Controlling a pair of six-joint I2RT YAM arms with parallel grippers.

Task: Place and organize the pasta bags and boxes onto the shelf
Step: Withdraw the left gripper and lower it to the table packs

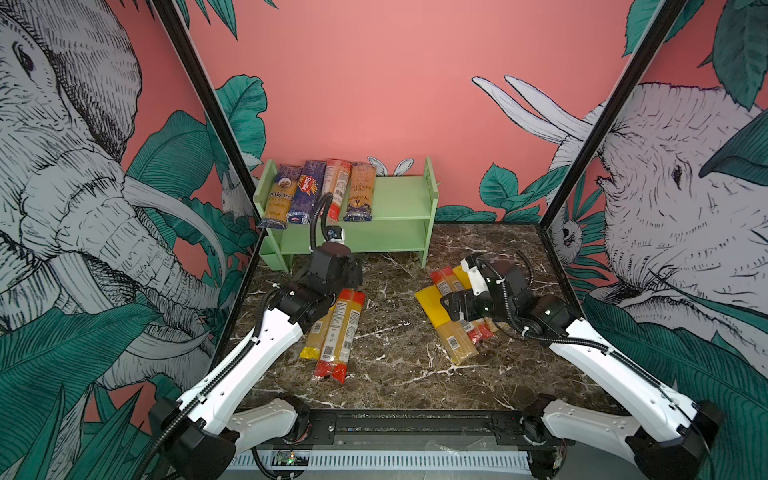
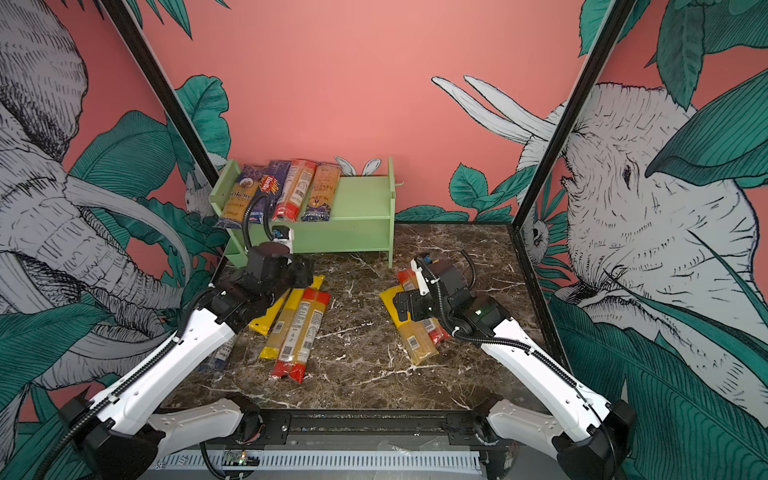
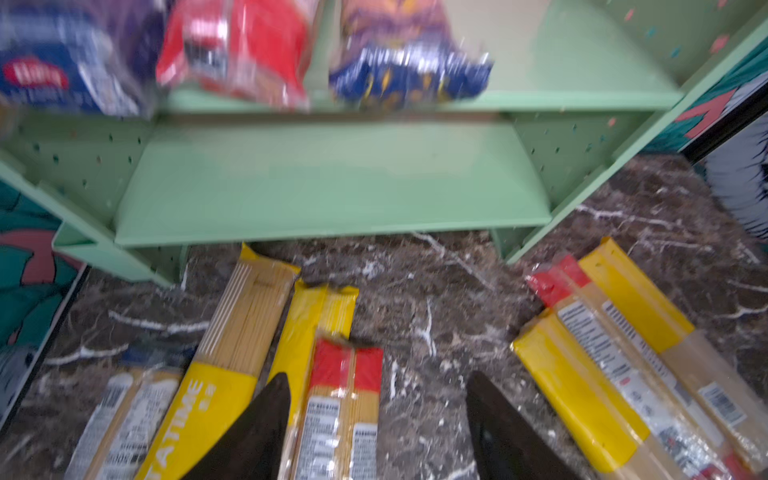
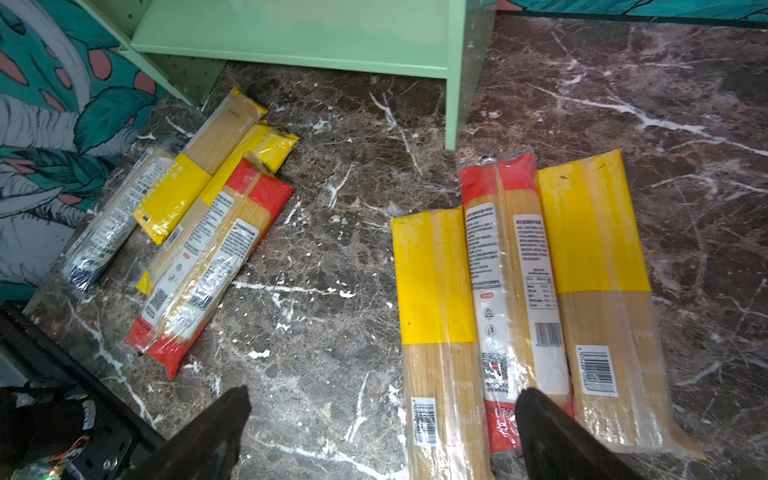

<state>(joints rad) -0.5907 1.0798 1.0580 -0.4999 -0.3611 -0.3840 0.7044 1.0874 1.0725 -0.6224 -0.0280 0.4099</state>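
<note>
Marble tabletop (image 3: pixel 436 291), red-ended pack (image 3: pixel 345 415) below left gripper (image 3: pixel 378 376)

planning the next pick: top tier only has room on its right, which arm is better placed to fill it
Left, probably. The right tool hangs open over the three-pack pile, further from the bare right half of the shelf. The left tool is over the left pile, nearer to it.

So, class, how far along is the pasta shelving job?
Done: four spaghetti packs lie on the shelf, top tier. In hand: nothing; the left gripper and right gripper are open, empty. To do: seven packs on the marble table, four in the left group, three in the right group.
</note>
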